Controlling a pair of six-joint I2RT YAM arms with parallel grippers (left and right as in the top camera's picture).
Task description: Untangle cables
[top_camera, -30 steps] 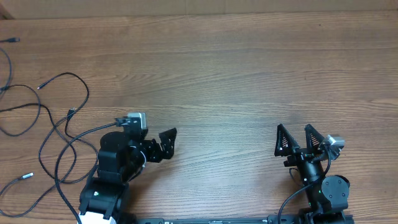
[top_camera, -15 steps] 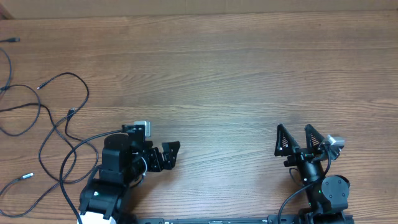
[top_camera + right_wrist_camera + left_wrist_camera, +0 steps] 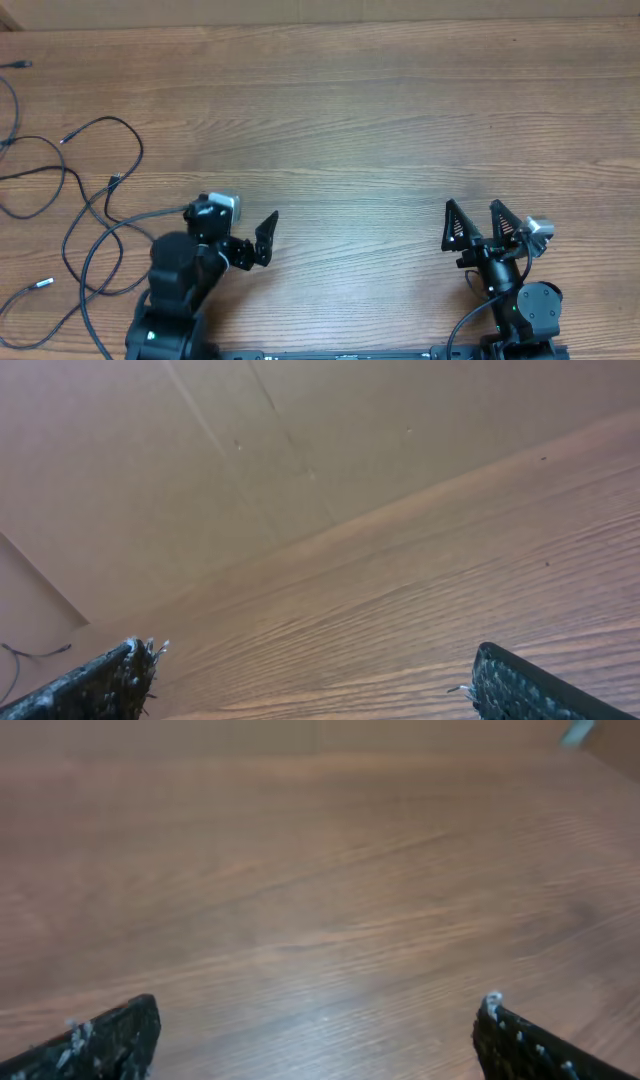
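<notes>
Overhead: your cables (image 3: 141, 152) lie as loose black strands sprawled across the left side of the table (image 3: 380, 120), to the left of both claws. The left gripper (image 3: 262, 238) sits just right of the strands. The right gripper (image 3: 478, 225) stands far to the right, its fingers spread in a V.

Left wrist: your left gripper (image 3: 320, 1040) is spread wide over wood grain, pinching nothing.

Right wrist: your right gripper (image 3: 315, 680) gapes wide and empty, facing a tan board (image 3: 200, 480).

No readable text, label or number shows anywhere.
</notes>
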